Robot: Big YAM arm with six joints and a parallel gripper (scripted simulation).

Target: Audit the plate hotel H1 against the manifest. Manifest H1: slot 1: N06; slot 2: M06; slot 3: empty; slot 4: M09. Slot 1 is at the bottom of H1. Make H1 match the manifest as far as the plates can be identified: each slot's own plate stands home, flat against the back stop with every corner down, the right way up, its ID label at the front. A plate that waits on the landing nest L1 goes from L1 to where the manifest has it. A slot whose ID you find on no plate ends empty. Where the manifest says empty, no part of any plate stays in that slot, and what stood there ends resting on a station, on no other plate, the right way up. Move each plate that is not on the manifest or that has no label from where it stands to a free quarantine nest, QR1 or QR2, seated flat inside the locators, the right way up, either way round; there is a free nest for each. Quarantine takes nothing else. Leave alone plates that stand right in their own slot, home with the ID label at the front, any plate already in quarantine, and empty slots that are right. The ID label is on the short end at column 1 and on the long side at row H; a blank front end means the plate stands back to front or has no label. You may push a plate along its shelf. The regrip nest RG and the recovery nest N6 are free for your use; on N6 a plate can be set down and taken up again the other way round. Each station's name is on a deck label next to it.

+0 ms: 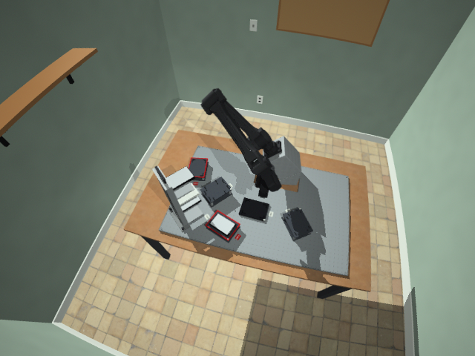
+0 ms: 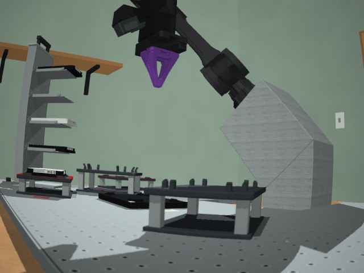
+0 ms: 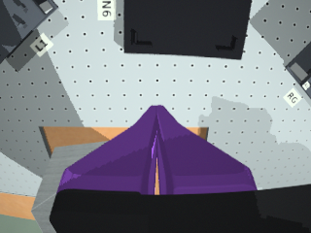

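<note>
Reading "N6" [image 3: 107, 8] beside the closed, empty gripper [image 3: 155, 113].

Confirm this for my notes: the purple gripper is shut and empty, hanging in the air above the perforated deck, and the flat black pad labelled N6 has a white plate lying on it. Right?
One detail is wrong. The flat black pad labelled N6 carries no plate; the wrist view shows its surface bare, with only corner marks. The rest stands: the purple gripper is shut and empty, hanging above the perforated deck.

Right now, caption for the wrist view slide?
Shut, empty purple claw above the deck, dark N6 recovery nest ahead.
</note>
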